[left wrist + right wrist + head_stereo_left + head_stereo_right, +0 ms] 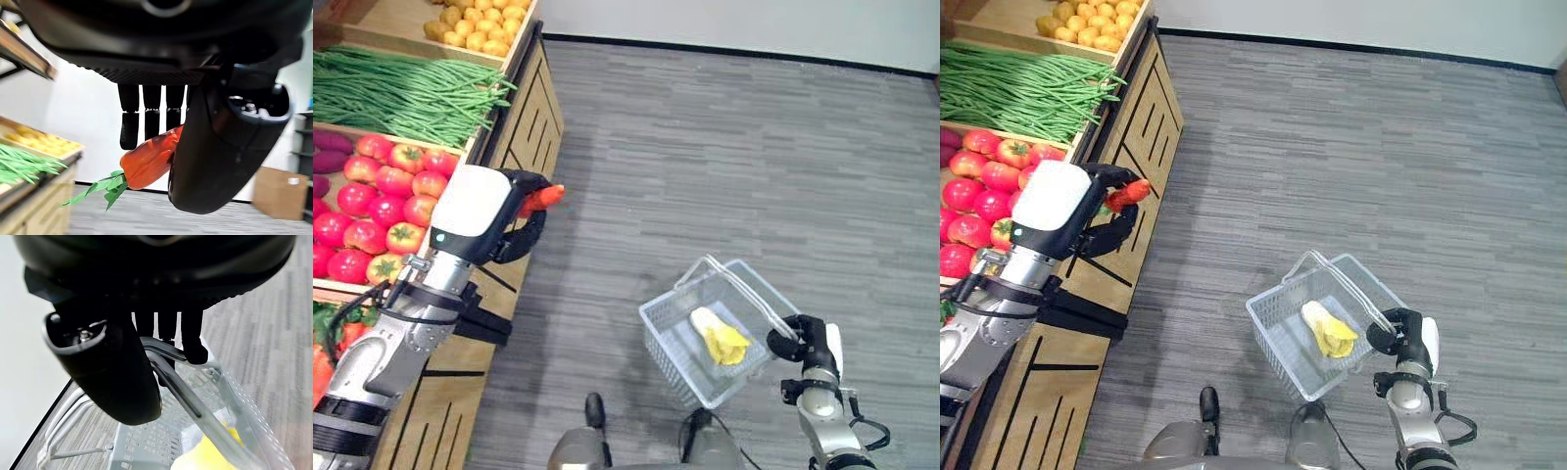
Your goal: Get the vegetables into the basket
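In the left eye view the left hand [514, 220] hangs beside the wooden produce stand [524, 117], its fingers curled round an orange carrot [544, 196] whose tip pokes out over the grey floor [724, 147]. Low on the right, the right hand [800, 338] grips a handle of the clear plastic basket [671, 338], which carries a yellow vegetable [720, 336].

The right eye view shows tomatoes [979, 181] and green beans [1018, 88] on the stand.

In the left wrist view the carrot sits pinched between thumb and fingers [129, 122], leafy end downward.

The right wrist view shows fingers hooked over the basket's handle [181, 391].
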`<state>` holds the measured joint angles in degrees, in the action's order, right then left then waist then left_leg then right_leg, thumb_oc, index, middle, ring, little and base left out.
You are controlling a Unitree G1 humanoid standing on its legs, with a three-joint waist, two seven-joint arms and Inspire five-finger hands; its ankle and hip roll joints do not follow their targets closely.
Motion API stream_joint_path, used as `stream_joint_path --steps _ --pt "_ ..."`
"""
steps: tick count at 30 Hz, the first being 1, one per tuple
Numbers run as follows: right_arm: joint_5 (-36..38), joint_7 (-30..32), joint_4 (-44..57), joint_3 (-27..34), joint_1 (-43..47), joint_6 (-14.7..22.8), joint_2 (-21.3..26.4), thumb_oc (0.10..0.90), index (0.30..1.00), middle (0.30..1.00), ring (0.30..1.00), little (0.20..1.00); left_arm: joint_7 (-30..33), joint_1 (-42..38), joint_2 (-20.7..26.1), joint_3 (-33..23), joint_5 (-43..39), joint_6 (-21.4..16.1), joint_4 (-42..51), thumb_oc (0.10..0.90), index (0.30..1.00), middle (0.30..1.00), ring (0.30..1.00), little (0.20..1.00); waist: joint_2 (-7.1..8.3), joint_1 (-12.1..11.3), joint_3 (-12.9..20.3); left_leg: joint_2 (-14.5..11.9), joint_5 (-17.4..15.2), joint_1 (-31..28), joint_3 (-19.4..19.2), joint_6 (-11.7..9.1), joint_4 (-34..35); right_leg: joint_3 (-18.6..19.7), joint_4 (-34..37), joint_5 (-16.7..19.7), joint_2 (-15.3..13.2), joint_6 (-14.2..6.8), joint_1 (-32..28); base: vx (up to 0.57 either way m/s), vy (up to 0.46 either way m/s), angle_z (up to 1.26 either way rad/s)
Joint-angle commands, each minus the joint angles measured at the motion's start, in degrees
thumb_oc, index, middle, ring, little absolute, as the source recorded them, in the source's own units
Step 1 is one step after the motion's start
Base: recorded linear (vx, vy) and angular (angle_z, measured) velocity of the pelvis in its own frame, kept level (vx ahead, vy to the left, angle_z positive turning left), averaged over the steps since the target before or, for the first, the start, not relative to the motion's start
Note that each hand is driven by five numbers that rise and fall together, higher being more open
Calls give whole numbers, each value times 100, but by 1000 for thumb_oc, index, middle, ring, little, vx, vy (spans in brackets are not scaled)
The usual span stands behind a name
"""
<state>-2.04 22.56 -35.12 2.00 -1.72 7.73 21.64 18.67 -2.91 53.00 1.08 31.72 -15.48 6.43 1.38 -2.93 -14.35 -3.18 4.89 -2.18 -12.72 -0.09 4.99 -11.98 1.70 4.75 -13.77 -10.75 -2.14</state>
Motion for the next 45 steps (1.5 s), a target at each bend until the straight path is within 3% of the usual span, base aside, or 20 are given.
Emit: stream_joint_path --steps 1,8,23,30,42,45 --pt "51 387 727 425 394 606 500 400 300 300 300 300 344 -208 21 -383 -73 -321 428 400 300 300 300 300 44 248 592 -115 -457 161 -14 -337 -234 71 -127 -279 103 -120 180 33 -279 -62" --pt "12 414 768 300 670 574 793 400 300 300 300 300 114 -472 -286 59 -333 -474 451 400 300 300 300 300 -89 380 684 -327 -278 -96 -87 -554 -26 131 329 -307 367 -21 -109 27 -144 -27" --pt "5 547 684 -330 2015 494 1431 400 300 300 300 300 -390 -1761 -441 1736 -1103 -813 660 400 300 300 300 300 -288 522 769 -403 -306 -279 -224 -615 1 283 330 -357 423 -7 -151 20 -26 -5" --pt "235 530 1118 -829 2709 647 1149 400 300 300 300 300 -544 -2611 -883 2734 -1035 -776 226 400 300 300 300 300 -339 586 779 -377 -354 -332 -271 -594 1 368 330 -343 402 -15 -147 7 2 -1" --pt "311 578 1411 -1160 3113 674 680 400 300 300 300 300 -643 -2635 -1863 3402 -895 -654 -599 400 300 300 300 300 -351 608 787 -351 -389 -338 -258 -554 1 404 330 -342 380 -9 -150 2 1 -1" --pt "475 482 1734 -1275 3101 806 477 400 300 300 300 300 -645 -2692 -1996 3732 -457 -615 -1004 400 300 300 300 300 -340 641 804 -358 -395 -367 -279 -553 1 431 330 -346 391 -4 -154 0 0 0"
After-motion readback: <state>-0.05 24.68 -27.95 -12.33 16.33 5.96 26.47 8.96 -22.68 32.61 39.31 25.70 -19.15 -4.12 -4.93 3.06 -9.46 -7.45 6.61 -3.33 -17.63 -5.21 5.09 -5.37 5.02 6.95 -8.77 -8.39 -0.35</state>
